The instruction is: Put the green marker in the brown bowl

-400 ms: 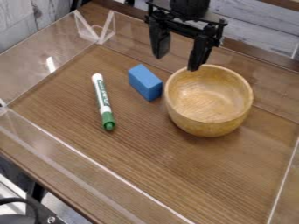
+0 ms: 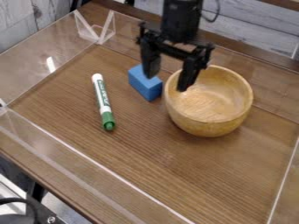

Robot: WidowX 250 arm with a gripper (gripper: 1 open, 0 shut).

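A wooden table (image 2: 176, 175) with a dark grain sits inside low clear plastic walls (image 2: 70, 52), and on it lie three loose things. The green marker (image 2: 103, 102) rests flat on the wood toward the left, its white barrel running roughly away from me and its green cap at the nearer end, pointing down toward the front edge. Nothing is touching it. To its right, well apart from it, stands a small blue block (image 2: 143, 82), and just to the right of that block is the brown bowl (image 2: 211, 102), a round light wooden one with a thick rim, upright and with nothing visible inside it. The black gripper (image 2: 169, 77) hangs from above at the back of the scene, pointing straight down, with its two fingers spread wide and nothing between them. One finger (image 2: 149, 61) comes down just behind the blue block; the other reaches toward the back left part of the bowl's rim, though from this angle I cannot tell whether either finger actually touches block or bowl, or merely hangs over them. The gripper is on the far side of the block from the marker, so the marker lies clear of it, out in the open on the left half of the table. A clear plastic stand (image 2: 93, 31) sits by the back wall in the upper left corner.
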